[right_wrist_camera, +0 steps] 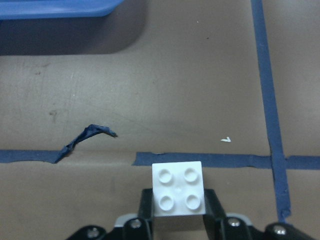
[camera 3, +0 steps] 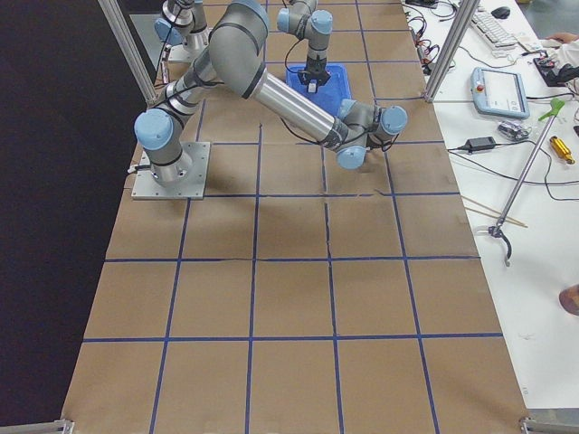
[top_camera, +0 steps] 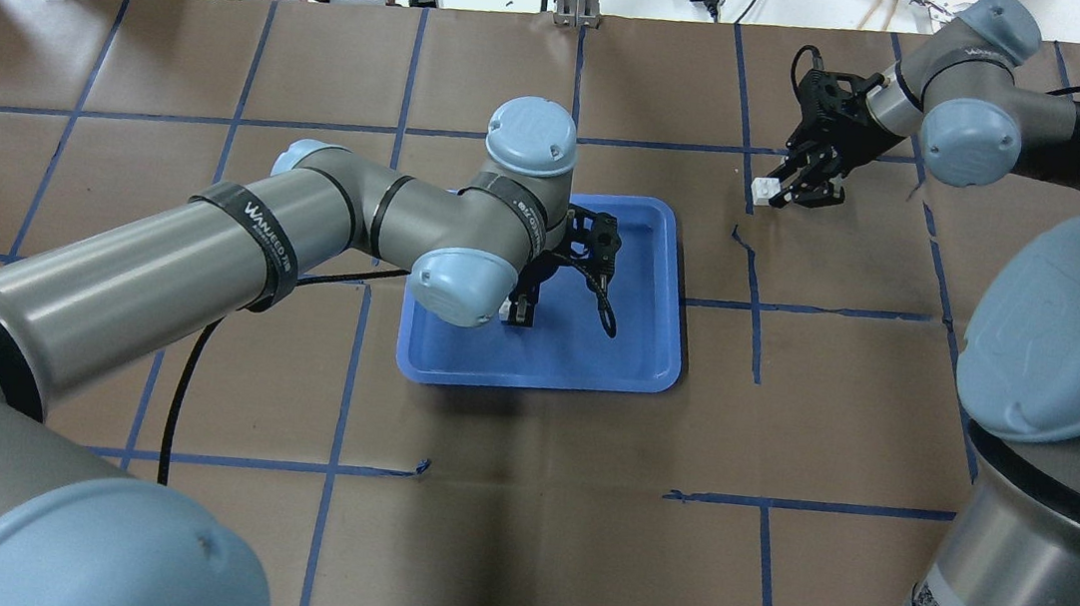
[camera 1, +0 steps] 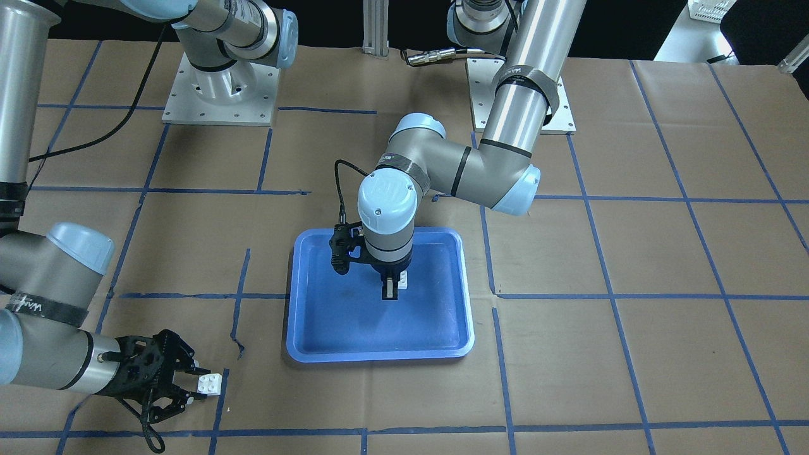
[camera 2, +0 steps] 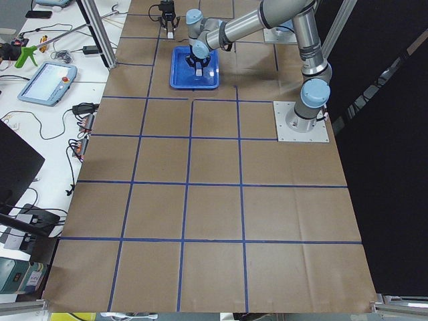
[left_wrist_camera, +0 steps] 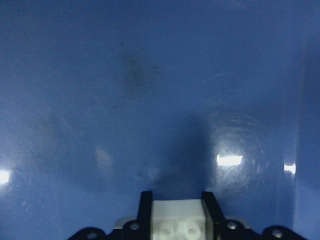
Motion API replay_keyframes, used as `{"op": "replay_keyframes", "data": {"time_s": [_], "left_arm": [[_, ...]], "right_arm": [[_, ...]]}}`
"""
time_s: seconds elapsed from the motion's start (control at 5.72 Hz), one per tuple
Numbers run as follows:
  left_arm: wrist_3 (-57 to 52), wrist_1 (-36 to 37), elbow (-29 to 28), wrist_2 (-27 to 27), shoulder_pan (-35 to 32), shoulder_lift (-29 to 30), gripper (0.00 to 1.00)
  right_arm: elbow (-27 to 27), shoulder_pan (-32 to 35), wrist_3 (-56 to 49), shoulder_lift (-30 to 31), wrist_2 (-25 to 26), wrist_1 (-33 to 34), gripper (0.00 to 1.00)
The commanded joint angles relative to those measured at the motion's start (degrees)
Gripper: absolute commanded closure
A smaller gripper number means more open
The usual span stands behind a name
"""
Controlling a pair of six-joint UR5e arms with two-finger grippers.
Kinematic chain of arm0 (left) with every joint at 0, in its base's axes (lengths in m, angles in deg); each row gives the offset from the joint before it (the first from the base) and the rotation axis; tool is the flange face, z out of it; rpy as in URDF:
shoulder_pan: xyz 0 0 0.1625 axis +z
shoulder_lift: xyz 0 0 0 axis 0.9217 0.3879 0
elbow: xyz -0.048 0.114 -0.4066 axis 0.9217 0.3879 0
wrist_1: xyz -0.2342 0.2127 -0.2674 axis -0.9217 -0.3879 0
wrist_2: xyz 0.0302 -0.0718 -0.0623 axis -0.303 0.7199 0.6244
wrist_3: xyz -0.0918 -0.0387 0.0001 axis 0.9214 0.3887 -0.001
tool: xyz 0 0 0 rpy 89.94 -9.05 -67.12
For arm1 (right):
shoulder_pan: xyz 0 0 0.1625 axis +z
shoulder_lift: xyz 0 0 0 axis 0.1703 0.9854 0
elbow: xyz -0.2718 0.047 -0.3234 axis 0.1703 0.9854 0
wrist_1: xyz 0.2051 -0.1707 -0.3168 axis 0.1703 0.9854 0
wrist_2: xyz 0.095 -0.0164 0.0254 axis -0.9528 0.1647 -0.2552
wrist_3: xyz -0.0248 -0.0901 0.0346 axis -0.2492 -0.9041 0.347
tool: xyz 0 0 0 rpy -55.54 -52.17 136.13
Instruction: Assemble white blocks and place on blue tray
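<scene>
Closest to the right wrist camera is the first white block (right_wrist_camera: pixel 179 188). Its four bumps face up. The right end effector (right_wrist_camera: pixel 178 200) is closed on it, one finger on each side. The block is low over the brown tabletop (right_wrist_camera: pixel 150 100), next to a blue tape line. I cannot tell if it touches the tabletop. It is outside the blue tray (camera 1: pixel 354 335), well off to the robot's right.

The left end effector (left_wrist_camera: pixel 177 197) is closed on the second white block (left_wrist_camera: pixel 178 220). It hangs over the middle of the tray, close to the tray floor.

The two blocks are not joined. I think the job now is to put them in the tray.

To do it well, each arm should hold its block very steady. Set each block flat on the tray, away from the rim, before letting go.
</scene>
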Motion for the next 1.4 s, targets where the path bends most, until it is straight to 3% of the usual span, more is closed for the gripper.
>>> {"op": "replay_keyframes", "data": {"time_s": [0.0,0.17,0.7,0.87,1.22], "left_arm": [[0.1,0.7,-0.3,0.4,0.0,0.5,0.3],[0.4,0.5,0.1,0.4,0.0,0.5,0.06],[0.7,-1.3,-0.3,0.1,0.0,-2.8,0.05],[0.8,-6.5,-0.6,0.1,0.0,-7.4,0.05],[3.8,-24.6,-2.5,0.3,0.4,-20.8,0.05]], "right_arm": [[2.7,0.0,4.5,1.3,0.3,-1.0,0.73],[3.2,0.0,4.6,3.3,0.6,-2.8,0.73],[2.0,0.0,4.8,11.3,0.9,-10.7,0.73],[0.1,0.1,5.7,12.8,0.9,-11.0,0.73],[-6.9,0.3,6.2,17.0,0.8,-9.4,0.71]]}}
